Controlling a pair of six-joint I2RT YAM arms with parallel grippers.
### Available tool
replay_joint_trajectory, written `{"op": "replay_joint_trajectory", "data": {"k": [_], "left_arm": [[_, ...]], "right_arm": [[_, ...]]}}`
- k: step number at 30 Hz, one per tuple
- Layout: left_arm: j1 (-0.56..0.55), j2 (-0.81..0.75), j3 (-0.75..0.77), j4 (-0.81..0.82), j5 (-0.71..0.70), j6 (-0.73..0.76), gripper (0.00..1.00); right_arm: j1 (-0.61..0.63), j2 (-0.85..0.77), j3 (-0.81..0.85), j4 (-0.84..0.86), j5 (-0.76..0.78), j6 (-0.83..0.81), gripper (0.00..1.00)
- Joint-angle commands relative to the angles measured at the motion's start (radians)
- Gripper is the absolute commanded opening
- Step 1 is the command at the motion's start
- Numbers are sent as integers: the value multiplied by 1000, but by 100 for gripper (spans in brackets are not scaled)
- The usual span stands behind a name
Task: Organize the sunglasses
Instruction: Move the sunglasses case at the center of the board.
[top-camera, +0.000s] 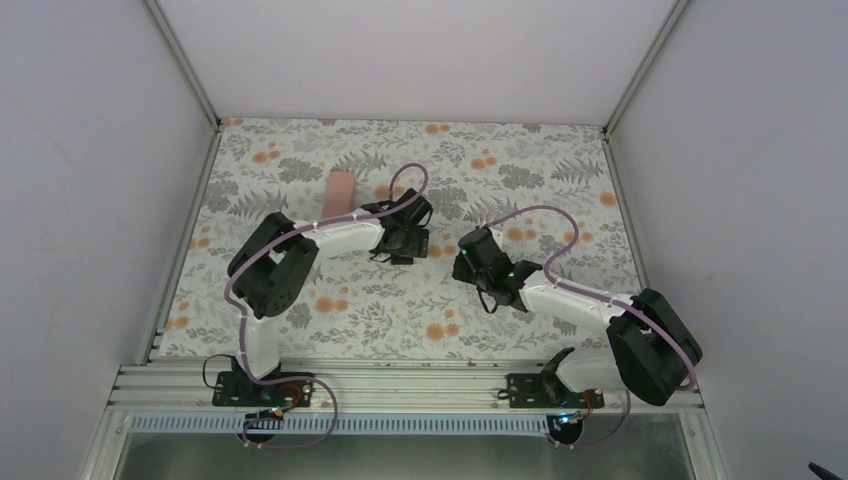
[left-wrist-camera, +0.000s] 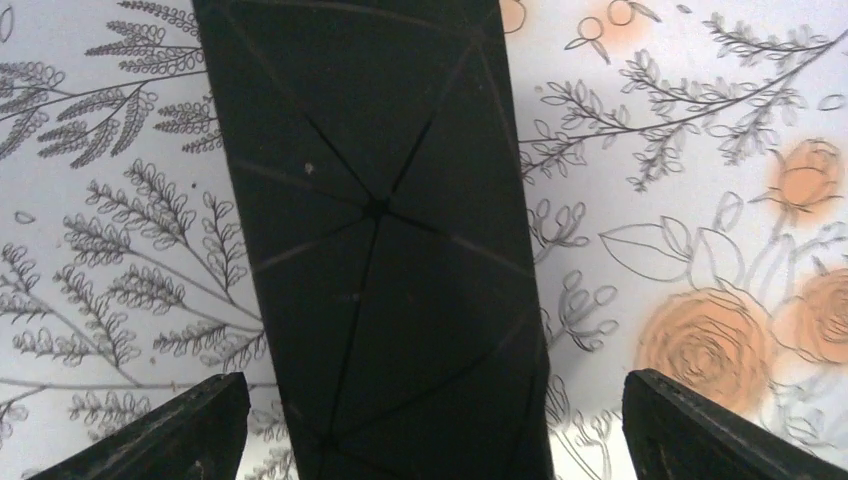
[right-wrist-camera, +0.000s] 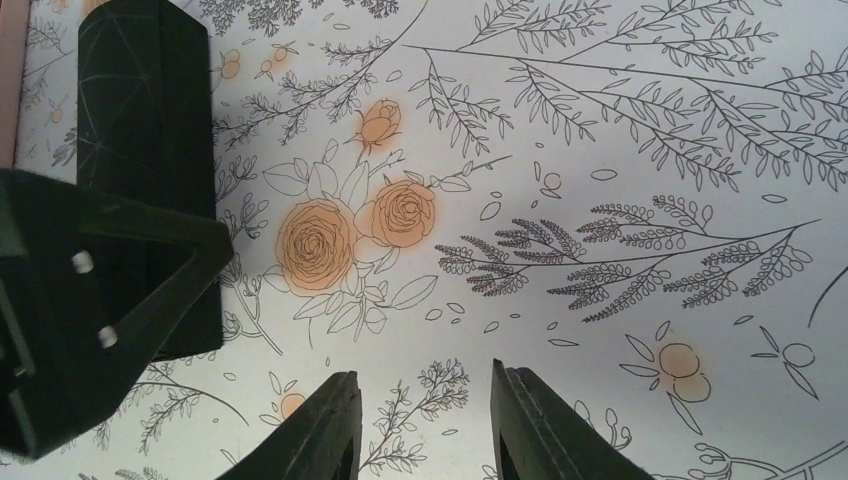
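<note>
No sunglasses show in any view. A black oblong case (left-wrist-camera: 380, 220) with faint crease lines lies on the floral table cover. My left gripper (left-wrist-camera: 435, 395) is open wide and straddles the case's near end, its fingers (left-wrist-camera: 170, 430) clear of both sides. In the top view the left gripper (top-camera: 405, 238) sits at the table's middle and covers most of the case. My right gripper (right-wrist-camera: 425, 420) is open and empty, low over bare cover just right of the case (right-wrist-camera: 150, 130). In the top view the right gripper (top-camera: 468, 252) is close beside the left one.
A pink oblong case (top-camera: 340, 190) lies behind the left gripper, and its edge shows in the right wrist view (right-wrist-camera: 8, 80). The left gripper's body (right-wrist-camera: 70, 320) fills the left of that view. White walls enclose the table on three sides.
</note>
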Motion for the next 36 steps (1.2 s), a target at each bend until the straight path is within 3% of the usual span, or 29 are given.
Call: {"op": "replay_joint_trajectory", "data": {"k": [1, 15, 24, 31, 36], "left_arm": [[-6, 54, 61, -46, -48, -29, 88], [-26, 114, 128, -167, -138, -37, 58], [32, 107, 137, -168, -174, 8, 57], [152, 92, 121, -64, -131, 152, 57], [214, 164, 204, -75, -130, 230, 57]], "right_arm": [[-9, -17, -9, 7, 41, 27, 36], [-8, -3, -3, 12, 29, 32, 33], [-8, -11, 3, 1, 33, 33, 33], [-9, 3, 12, 1, 33, 31, 33], [-8, 22, 24, 1, 27, 27, 33]]}}
